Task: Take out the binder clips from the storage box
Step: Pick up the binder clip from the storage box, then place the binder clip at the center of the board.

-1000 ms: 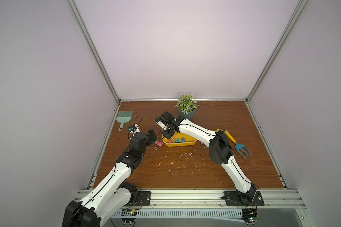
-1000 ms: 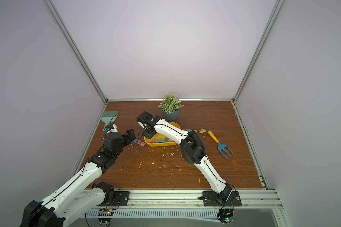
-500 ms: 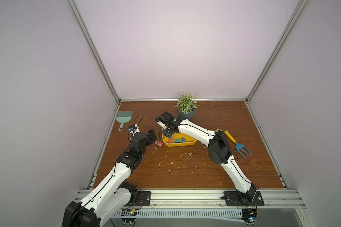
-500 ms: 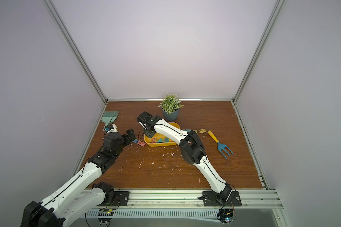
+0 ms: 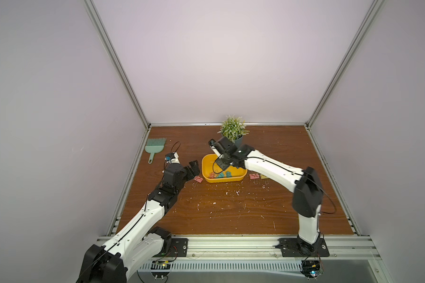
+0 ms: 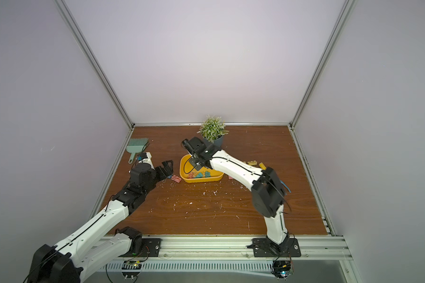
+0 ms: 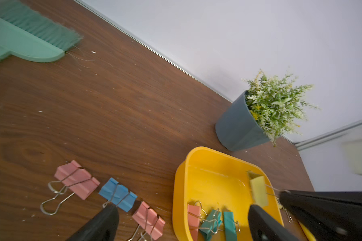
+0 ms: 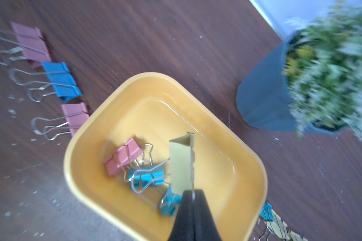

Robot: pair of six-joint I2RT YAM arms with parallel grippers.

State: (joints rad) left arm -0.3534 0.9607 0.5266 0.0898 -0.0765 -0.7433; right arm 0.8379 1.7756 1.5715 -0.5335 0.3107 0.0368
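Right tool (image 8: 191,195) clamped on yellow binder clip (image 8: 180,164) by its wire handle, clip hanging over storage box (image 8: 88,133). Left tool (image 7: 183,208) spread wide, empty, well above tabletop (image 7: 113,104) just beside the box.

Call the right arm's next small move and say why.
Probably carry the clip right, out over the table. The right gripper is shut on the wire handle of the yellow clip, which hangs over the storage box, near the pink clip and teal clips lying in it. Swinging out toward the table at this height should clear the rim and their wire loops.
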